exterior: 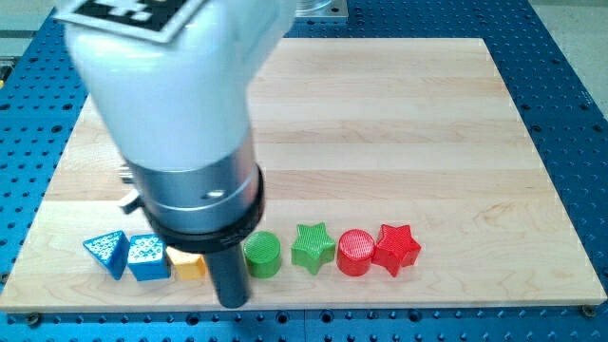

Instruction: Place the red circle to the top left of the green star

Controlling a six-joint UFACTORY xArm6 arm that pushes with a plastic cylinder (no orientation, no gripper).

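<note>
The red circle (356,253) lies near the view's bottom, just right of the green star (313,247) and touching the red star (396,249) on its right. My tip (233,302) is the lower end of the dark rod, at the view's bottom, left of the green circle (262,255) and below-left of the green star. The tip stands about 130 px left of the red circle, apart from it. The arm's white and grey body hides the board's upper left.
A row of blocks runs along the bottom: a blue triangle (107,252), a blue cube (147,257), a yellow block (187,263) partly hidden by the arm, then the green and red blocks. The wooden board (427,142) lies on a blue perforated table (570,85).
</note>
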